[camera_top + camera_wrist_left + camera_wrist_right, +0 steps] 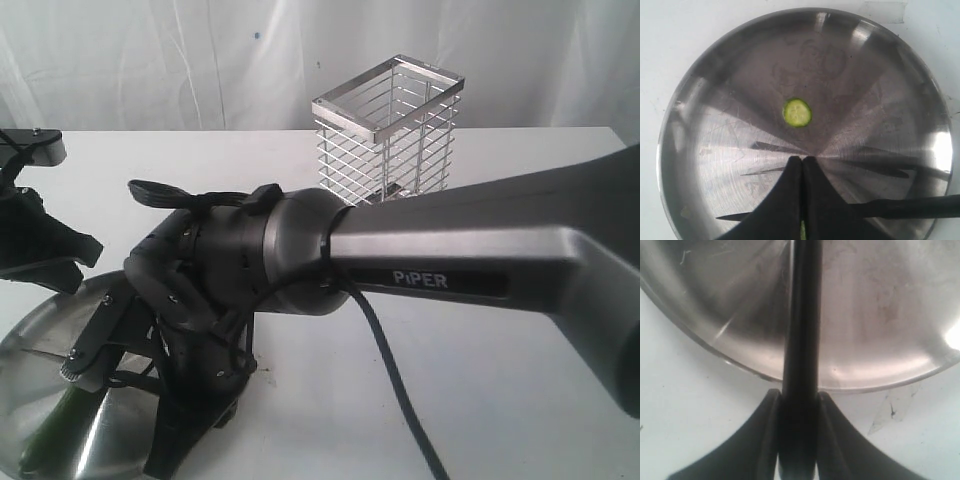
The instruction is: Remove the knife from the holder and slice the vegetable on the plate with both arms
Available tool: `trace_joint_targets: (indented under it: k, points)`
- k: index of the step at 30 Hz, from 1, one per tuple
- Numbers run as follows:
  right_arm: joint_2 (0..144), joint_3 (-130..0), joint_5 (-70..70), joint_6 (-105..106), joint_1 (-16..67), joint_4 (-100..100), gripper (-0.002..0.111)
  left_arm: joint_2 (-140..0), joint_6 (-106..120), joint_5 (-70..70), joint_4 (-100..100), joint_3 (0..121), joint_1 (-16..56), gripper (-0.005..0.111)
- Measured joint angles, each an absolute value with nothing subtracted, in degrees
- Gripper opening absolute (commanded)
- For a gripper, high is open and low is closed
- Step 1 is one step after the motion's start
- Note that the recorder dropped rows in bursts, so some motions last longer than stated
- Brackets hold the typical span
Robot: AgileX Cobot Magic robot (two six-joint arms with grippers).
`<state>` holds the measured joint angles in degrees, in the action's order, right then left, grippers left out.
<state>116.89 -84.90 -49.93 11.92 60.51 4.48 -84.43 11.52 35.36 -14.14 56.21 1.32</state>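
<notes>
Right now my right gripper (797, 440) has its fingers clamped on the knife (800, 340) by the black handle, which runs straight out ahead of it over the near rim of the plate (880, 300). My left gripper (802, 200) is pinched nearly shut over the plate on nothing, only a sliver of green showing between the fingers. One cut slice (797, 112) lies flat ahead of the left gripper's tips, apart from them. The knife's dark handle crosses just beside the left gripper. I judge the knife light and stiff, best held mid-handle as now so the blade won't twist. The cucumber is firm but slick-skinned and round, likely to roll on the steel, so grip it close to the cut. The holder (388, 130) stands empty on the desk (500, 400), well beyond both grippers.
</notes>
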Motion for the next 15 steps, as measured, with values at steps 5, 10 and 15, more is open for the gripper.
trace_joint_targets:
  k: [5, 10, 15]
  points:
    - [116.89, -84.9, -50.05, 12.15, 60.51, 4.24, 0.0, -84.43, 11.52, 35.27, -14.14, 56.21, 1.32, 0.0]
    - [116.89, -84.81, -49.85, 12.15, 60.51, 4.34, 0.0, -84.43, 11.52, 35.27, -14.14, 56.21, 1.32, 0.0]
    - [117.42, -84.81, -49.58, 12.15, 60.51, 4.34, 0.0, -84.43, 11.52, 35.27, -14.14, 56.21, 1.32, 0.0]
